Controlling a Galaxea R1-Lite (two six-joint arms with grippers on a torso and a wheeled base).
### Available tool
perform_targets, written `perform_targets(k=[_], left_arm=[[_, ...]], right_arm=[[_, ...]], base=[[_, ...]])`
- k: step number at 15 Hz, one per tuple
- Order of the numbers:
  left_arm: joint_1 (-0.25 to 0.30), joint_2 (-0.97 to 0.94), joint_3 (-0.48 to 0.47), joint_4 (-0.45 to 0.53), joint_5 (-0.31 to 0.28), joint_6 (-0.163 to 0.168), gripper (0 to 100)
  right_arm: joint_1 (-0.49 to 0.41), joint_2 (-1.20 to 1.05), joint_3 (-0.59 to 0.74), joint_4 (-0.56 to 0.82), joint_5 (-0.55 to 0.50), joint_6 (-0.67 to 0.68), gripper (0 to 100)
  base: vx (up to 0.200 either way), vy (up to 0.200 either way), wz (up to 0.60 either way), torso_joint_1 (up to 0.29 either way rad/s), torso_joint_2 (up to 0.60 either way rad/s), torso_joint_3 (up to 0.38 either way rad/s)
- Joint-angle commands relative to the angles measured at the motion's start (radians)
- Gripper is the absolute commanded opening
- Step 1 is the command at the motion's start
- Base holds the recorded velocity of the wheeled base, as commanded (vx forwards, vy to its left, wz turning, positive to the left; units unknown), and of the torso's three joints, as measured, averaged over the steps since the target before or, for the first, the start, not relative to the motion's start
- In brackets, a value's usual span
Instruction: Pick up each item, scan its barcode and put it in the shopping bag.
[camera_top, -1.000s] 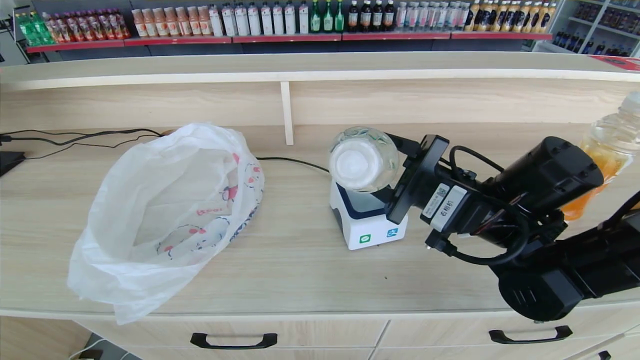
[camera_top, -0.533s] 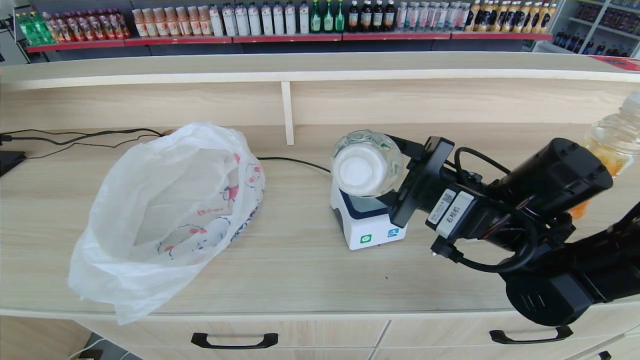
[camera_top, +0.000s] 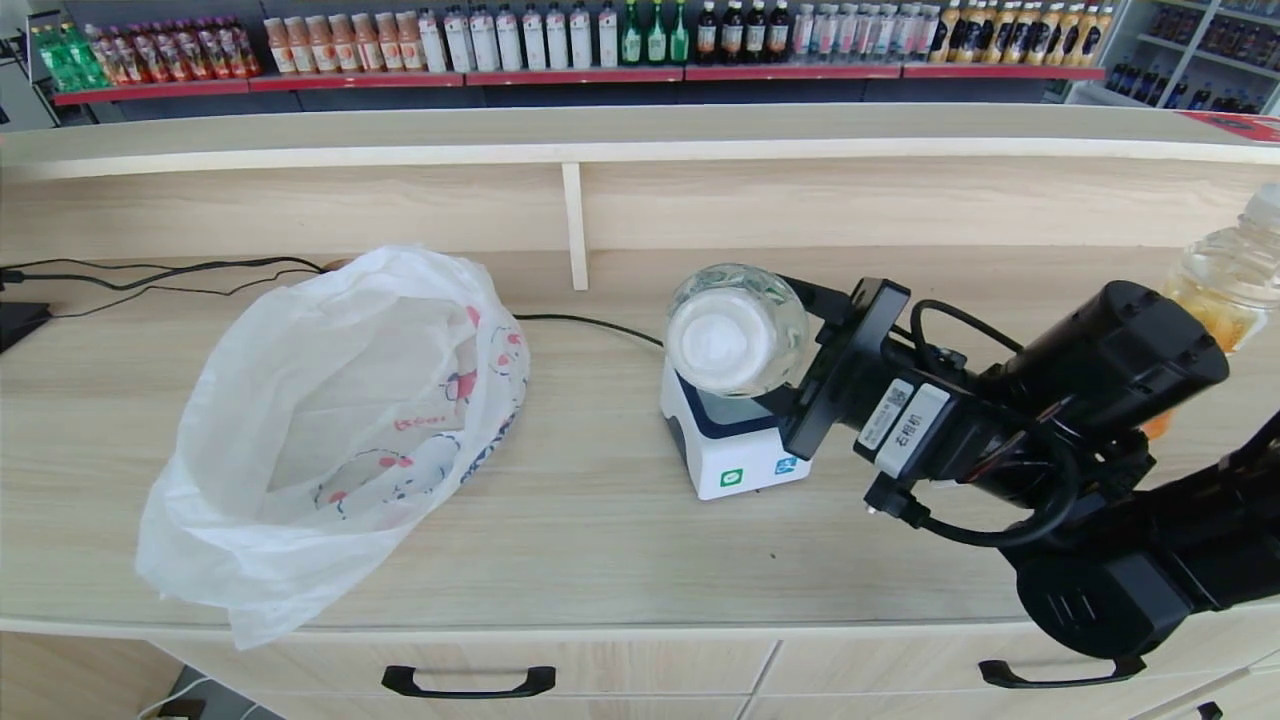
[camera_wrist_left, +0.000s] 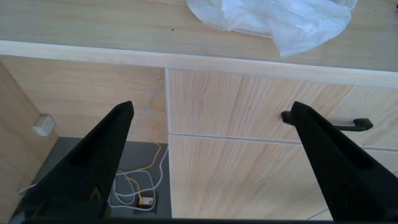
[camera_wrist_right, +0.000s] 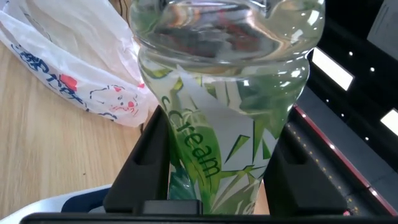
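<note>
Left gripper (camera_wrist_left: 211, 155) low by drawers, fingers spread wide, holding nothing; shopping bag (camera_top: 340, 430) lies open at counter's left; bottle (camera_top: 735, 328) hangs just above scanner (camera_top: 735, 445), pinched by right gripper (camera_wrist_right: 217, 143); scan step, I think; next: carry bottle left over bag mouth, let go; bottle tipped, long way slanted, round end facing up toward robot.

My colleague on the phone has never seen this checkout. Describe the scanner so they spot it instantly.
On the long wooden counter, look right of the white shopping bag. The scanner is the small white box below the clear bottle held over it. Unlike anything nearby, it has a dark sloped top and two small coloured squares in front.
</note>
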Motion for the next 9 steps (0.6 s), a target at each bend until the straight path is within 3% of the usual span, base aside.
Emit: perform_targets(k=[1, 9], left_arm=[[0.0, 0.002, 0.0, 0.0, 0.0, 0.0, 100], [0.0, 0.002, 0.0, 0.0, 0.0, 0.0, 100]], right_arm=[[0.002, -0.01, -0.008, -0.001, -0.026, 0.019, 0], [0.043, -0.084, 0.076, -0.001, -0.201, 0.157, 0]], base=[[0.0, 0.0, 0.0, 0.0, 0.0, 0.0], [0.0, 0.0, 0.0, 0.0, 0.0, 0.0]])
